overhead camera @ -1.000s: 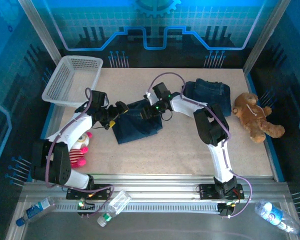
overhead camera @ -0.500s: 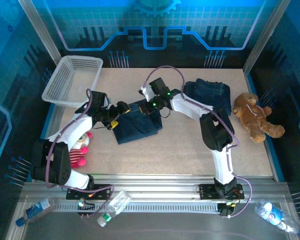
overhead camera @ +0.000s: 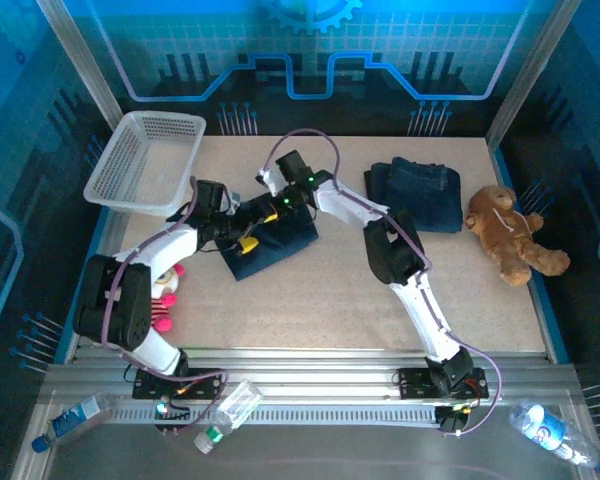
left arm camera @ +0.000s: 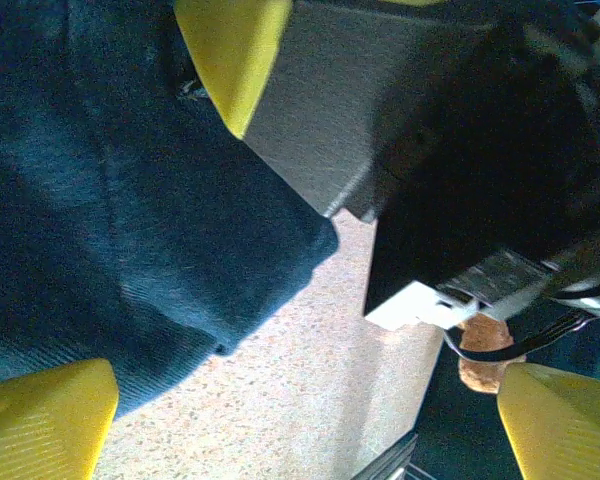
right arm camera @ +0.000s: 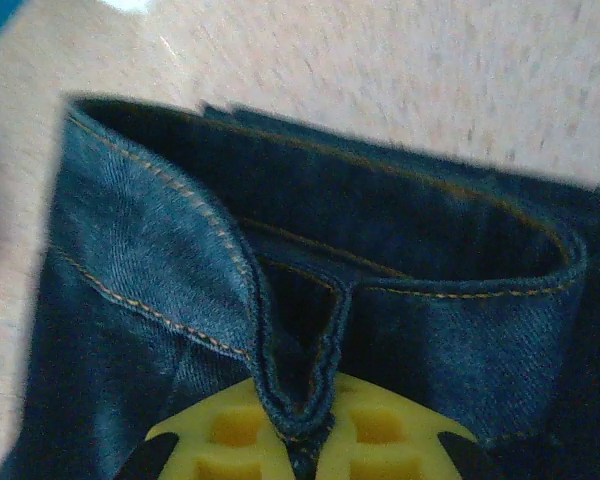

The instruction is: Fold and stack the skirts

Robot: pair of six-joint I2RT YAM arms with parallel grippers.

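Denim skirt (overhead camera: pixel 280 245), mid-fold: right gripper (right arm camera: pixel 298 425) clamped on its doubled edge; left gripper (overhead camera: pixel 242 238) spread wide above the cloth. Best carried across level, edges matched.

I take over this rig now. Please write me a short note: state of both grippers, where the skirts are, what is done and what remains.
The left gripper is open, low over the denim skirt in the middle of the table, holding nothing.
The right gripper is shut on that skirt's stitched edge.
The second denim skirt lies folded at the back right, beside the teddy bear.
Done: one skirt looks folded.
Left: finish folding the middle skirt, then stack it on the folded one.
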